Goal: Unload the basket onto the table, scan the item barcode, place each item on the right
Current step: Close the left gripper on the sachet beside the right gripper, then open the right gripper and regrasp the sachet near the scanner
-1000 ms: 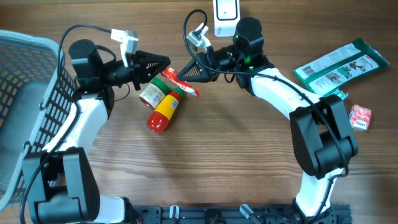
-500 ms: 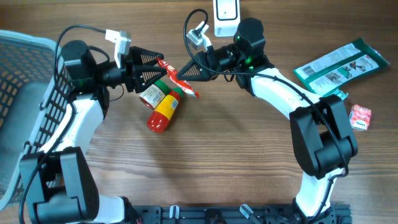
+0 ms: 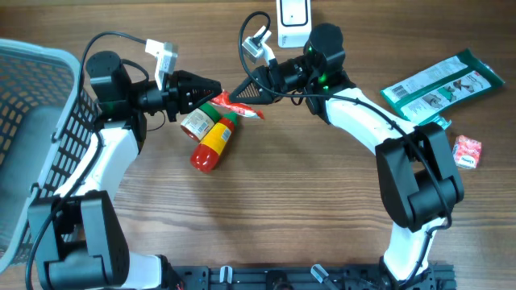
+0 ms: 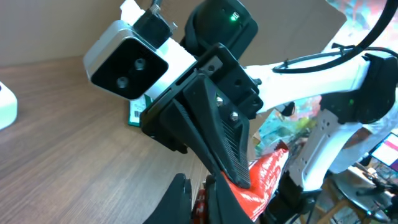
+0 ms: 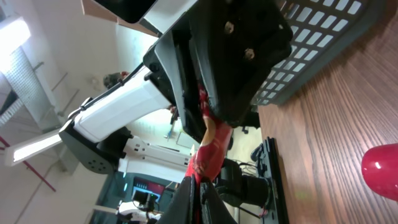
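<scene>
The brown wood-grain table (image 3: 306, 209) fills the overhead view. A grey mesh basket (image 3: 32, 97) sits at its left edge. In the wrist views the room behind is bright, with white walls, a strip light and cluttered desks.

One green-and-white pouch (image 3: 442, 80) lies flat at the far right. One red and yellow bottle (image 3: 211, 145) lies on its side near the middle, touching one labelled jar (image 3: 196, 122). One white scanner (image 3: 292, 20) stands at the top edge.

The red packet (image 3: 240, 107) is a thin, crinkled, glossy strip with light print. No barcode can be made out. It hangs above the table, just over the bottle's neck, stretched between the two arms. The left gripper (image 3: 213, 89) pinches one end with its fingers together, and the right gripper (image 3: 237, 94) is clamped near the packet's middle. One small red-and-white sachet (image 3: 468, 151) lies at the right edge.
</scene>
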Robot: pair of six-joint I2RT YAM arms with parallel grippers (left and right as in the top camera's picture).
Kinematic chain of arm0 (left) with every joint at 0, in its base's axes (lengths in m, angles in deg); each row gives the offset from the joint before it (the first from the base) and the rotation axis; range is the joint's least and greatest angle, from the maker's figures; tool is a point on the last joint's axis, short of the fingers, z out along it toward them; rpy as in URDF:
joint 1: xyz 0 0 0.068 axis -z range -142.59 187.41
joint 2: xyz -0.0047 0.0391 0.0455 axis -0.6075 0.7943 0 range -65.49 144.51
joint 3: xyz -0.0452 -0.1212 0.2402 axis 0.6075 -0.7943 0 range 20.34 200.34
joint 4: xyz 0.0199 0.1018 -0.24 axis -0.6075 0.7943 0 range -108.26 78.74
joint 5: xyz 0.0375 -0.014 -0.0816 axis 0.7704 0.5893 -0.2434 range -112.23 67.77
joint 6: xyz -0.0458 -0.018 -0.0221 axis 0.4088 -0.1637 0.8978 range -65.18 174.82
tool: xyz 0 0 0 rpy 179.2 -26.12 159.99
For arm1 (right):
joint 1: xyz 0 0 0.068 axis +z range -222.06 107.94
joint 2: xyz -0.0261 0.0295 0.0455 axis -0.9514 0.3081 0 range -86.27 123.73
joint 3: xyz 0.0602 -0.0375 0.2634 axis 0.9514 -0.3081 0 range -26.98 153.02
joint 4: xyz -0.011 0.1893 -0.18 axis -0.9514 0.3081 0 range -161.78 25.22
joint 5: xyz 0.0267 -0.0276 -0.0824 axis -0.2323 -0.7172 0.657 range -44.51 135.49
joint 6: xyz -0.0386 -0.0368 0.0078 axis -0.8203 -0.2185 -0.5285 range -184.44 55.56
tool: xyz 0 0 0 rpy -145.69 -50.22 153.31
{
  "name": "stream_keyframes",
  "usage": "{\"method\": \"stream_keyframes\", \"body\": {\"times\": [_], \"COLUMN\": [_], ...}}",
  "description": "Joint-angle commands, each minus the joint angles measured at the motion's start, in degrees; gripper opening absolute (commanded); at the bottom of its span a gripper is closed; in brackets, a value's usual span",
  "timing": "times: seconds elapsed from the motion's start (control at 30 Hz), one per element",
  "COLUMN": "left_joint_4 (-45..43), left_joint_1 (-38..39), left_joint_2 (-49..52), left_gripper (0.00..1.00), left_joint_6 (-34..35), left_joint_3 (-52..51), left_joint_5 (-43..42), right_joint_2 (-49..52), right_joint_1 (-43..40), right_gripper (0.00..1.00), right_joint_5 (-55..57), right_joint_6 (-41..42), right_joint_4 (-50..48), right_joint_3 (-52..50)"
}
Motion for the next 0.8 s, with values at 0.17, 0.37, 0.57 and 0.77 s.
{"method": "stream_keyframes", "body": {"times": [0.17, 0.37, 0.57, 0.77], "left_joint_4": [0.0, 0.1, 4.3, 13.6], "left_joint_1": [-0.2, -0.2, -0.2, 0.4], "left_joint_2": [0.5, 0.5, 0.5, 0.5], "left_gripper": [0.04, 0.04, 0.04, 0.04], "left_joint_6": [10.1, 32.6, 57.5, 63.4], "left_joint_3": [0.3, 0.3, 0.3, 0.3], "left_joint_5": [4.8, 17.0, 20.6, 20.6], "right_joint_2": [0.3, 0.3, 0.3, 0.4], "right_joint_1": [-3.3, -9.2, -14.3, -13.7], "right_gripper": [0.21, 0.77, 0.83, 0.94], "right_joint_5": [-3.3, -2.0, -3.5, 5.1], "right_joint_6": [0.4, 15.0, 10.5, -16.9], "right_joint_4": [-4.7, -27.9, -35.3, -21.7], "right_joint_3": [-0.2, -0.1, -0.1, -0.1]}}
